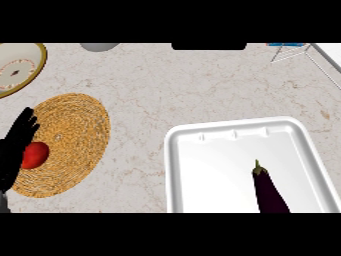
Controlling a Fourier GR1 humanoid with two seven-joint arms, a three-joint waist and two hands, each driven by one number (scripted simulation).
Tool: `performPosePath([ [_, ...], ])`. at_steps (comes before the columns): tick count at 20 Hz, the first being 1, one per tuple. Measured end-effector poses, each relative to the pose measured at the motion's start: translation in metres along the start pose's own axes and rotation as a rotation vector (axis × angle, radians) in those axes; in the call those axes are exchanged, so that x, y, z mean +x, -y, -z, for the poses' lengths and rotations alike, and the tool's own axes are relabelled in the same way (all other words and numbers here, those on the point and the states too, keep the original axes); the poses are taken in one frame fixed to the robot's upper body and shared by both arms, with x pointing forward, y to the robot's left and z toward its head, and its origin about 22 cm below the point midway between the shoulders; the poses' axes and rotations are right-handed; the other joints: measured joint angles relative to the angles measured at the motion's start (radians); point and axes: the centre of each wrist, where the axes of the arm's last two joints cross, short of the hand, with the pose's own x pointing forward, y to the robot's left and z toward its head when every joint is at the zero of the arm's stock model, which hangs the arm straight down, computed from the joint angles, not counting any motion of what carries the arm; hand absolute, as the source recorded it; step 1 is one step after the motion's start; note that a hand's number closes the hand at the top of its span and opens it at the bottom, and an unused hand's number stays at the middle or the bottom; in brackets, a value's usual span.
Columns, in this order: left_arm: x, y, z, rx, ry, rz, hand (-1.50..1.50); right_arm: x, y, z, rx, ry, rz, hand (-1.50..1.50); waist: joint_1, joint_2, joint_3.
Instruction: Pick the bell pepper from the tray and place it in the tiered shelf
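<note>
Head view: the left hand (pixel 12 150) comes in at the lower left edge, fingers straight and pointing up over the rim of a woven mat (pixel 69 142), holding nothing. A red tomato (pixel 36 155) lies on the mat, just beside the hand and partly hidden by it. On the white tray (pixel 202 150) lies an eggplant (pixel 269 192). A wire shelf (pixel 328 65) stands at the worktop's (pixel 173 85) upper right.

On the surface (pixel 202 90), a tray (pixel 202 165) holding an eggplant (pixel 270 192) lies right of a woven mat (pixel 73 135) bearing a tomato (pixel 36 154).
</note>
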Motion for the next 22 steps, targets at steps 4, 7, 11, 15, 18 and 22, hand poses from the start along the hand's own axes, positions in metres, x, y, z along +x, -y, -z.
performPosePath([
  [4,-0.001,-0.002,0.003,0.004,0.002,0.006,0.00,-0.009,-0.005,0.013,0.012,-0.005,-0.053,-1.50,-0.004,-0.002,0.000],
  [7,0.001,-0.002,0.005,-0.002,-0.008,0.004,0.00,-0.013,-0.006,0.018,0.015,0.007,-0.049,-1.50,-0.004,-0.001,-0.001],
  [11,0.002,-0.002,0.006,-0.005,-0.013,0.004,0.00,-0.018,-0.014,0.020,0.004,0.022,0.018,-1.50,-0.002,-0.001,-0.001],
  [15,0.001,-0.002,0.003,-0.010,-0.008,0.008,0.00,-0.016,-0.005,0.027,0.006,0.001,0.138,-1.50,0.004,0.000,-0.001],
  [18,0.001,-0.004,0.002,-0.004,-0.010,0.006,0.00,-0.016,0.002,0.026,0.029,-0.021,0.244,-1.50,-0.002,-0.002,-0.001],
  [22,-0.001,-0.004,-0.002,0.004,-0.018,0.009,0.00,-0.020,0.013,0.023,0.046,-0.028,0.374,-1.50,-0.011,-0.006,-0.001],
])
